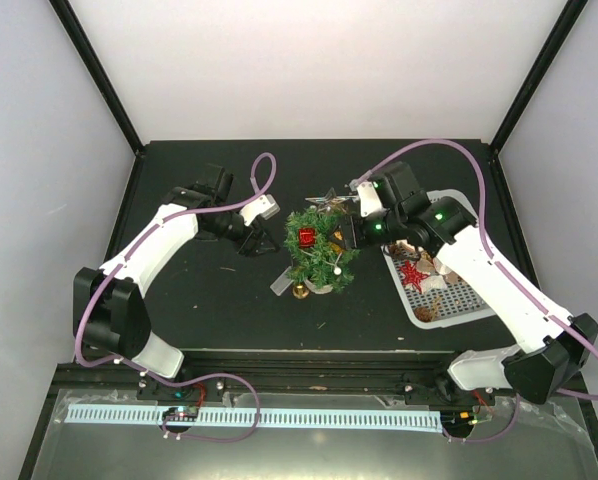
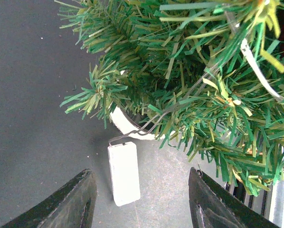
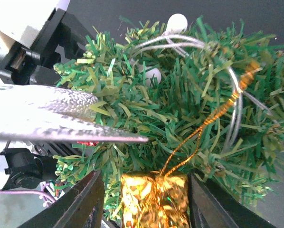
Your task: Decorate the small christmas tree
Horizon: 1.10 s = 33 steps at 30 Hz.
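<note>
The small christmas tree (image 1: 320,250) stands mid-table between both arms, and its cream pot (image 2: 123,124) shows under the branches in the left wrist view. My left gripper (image 1: 262,243) sits just left of the tree, open and empty (image 2: 141,174). A white battery box (image 2: 124,173) on a wire lies on the table ahead of its fingers. My right gripper (image 1: 351,236) is at the tree's right side, open (image 3: 144,175). A gold gift ornament (image 3: 154,199) hangs by its gold cord from a branch between the jaws, with a gap on the left side. A silver star (image 3: 61,121) pokes in from the left.
A white tray (image 1: 471,300) holding a red star (image 1: 413,274) and other ornaments lies to the right of the tree. On the tree hang a red gift ornament (image 1: 306,237) and a gold ball (image 1: 300,291). Black frame posts stand at the table's back corners.
</note>
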### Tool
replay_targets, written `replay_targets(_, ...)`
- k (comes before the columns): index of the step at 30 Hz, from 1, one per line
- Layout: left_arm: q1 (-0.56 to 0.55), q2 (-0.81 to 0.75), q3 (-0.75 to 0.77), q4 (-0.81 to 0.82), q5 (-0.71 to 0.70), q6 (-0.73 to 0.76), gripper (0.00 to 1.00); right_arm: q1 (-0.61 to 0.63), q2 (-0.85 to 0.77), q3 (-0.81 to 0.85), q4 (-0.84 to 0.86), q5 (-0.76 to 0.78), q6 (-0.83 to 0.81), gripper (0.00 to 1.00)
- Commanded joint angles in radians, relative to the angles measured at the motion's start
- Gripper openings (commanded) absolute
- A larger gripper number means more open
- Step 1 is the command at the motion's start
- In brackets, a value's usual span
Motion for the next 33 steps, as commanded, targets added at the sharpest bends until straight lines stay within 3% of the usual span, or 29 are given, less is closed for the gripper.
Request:
replay_targets(1, -0.007, -0.027, -0.004, 0.014, 0.018, 0.002, 0.55, 0.007, -0.036, 0.034, -0.005, 0.037, 0.001, 0.50)
replay_targets(23, -0.007, -0.042, -0.017, 0.014, 0.017, 0.006, 0.55, 0.007, -0.122, 0.028, -0.044, 0.124, 0.020, 0.50)
replay_targets(26, -0.007, -0.046, -0.019, 0.014, 0.015, 0.007, 0.55, 0.007, -0.147, 0.018, -0.057, 0.119, 0.019, 0.44)
replay_targets(33, -0.007, -0.051, -0.023, 0.015, 0.008, 0.007, 0.55, 0.007, -0.158, -0.030, -0.064, 0.038, 0.002, 0.18)
